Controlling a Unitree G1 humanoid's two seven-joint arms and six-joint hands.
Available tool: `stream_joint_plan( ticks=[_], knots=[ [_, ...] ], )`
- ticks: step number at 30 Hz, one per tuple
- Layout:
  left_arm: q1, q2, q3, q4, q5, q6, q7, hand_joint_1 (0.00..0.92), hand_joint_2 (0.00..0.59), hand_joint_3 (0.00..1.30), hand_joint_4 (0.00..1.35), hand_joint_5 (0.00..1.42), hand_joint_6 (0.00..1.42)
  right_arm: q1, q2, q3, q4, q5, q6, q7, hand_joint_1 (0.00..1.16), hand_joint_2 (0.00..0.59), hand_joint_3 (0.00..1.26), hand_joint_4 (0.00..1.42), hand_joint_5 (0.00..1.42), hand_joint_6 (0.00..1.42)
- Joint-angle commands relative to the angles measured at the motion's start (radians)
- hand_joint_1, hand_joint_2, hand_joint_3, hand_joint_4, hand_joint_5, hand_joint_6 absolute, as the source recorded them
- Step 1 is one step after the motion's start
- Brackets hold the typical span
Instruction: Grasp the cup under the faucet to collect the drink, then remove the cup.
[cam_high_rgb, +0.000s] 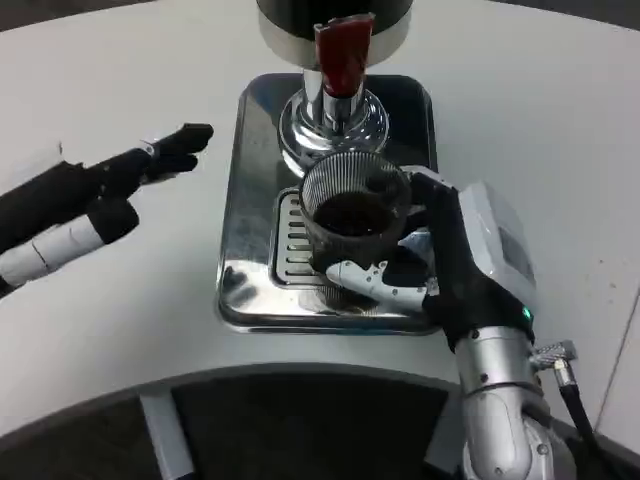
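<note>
No readable text, label, brand or number anywhere (surfaces plain or too blurred).

Even, bright overhead lighting; sharp focus at centre.
Strong glare is seen on the polished steel drip tray (252, 190) and the chrome faucet base (333, 127). Soft shadows are cast on the white table (120, 330). Slight softness is noted at the edges.

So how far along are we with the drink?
Filling looks done: the cup holds dark liquid beneath the faucet. In hand: the right hand grips the cup, which stands on the drip tray. Left: taking the cup away from the tray. The left hand hovers aside over the table.
</note>
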Motion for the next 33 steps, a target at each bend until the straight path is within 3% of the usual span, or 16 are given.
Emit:
stream_joint_plan(
  ticks=[1, 10, 19, 33],
  knots=[
    [0.048, 0.013, -0.007, -0.032, 0.037, -0.038, 0.039, 0.000, 0.059, 0.01, 0.00, 0.01, 0.00, 0.043, -0.001, 0.011, -0.090, -0.015, -0.013, 0.011, 1.00, 0.183, 0.99, 1.19, 1.22, 1.33],
    [0.131, -0.002, -0.017, -0.102, 0.080, -0.050, 0.126, 0.000, 0.040, 0.00, 0.00, 0.00, 0.00, 0.125, 0.000, 0.021, -0.212, -0.038, -0.010, 0.044, 1.00, 0.182, 0.99, 1.21, 1.23, 1.36],
    [0.169, -0.007, -0.041, -0.141, 0.066, -0.088, 0.134, 0.000, 0.009, 0.00, 0.00, 0.00, 0.00, 0.201, -0.005, 0.022, -0.336, -0.056, -0.008, 0.088, 1.01, 0.182, 1.00, 1.21, 1.25, 1.39],
    [0.303, -0.029, -0.055, -0.255, 0.095, -0.229, 0.199, 0.000, 0.002, 0.00, 0.00, 0.00, 0.00, 0.398, -0.068, 0.030, -0.559, -0.078, -0.026, 0.224, 1.00, 0.182, 0.99, 1.21, 1.25, 1.40]
  ],
)
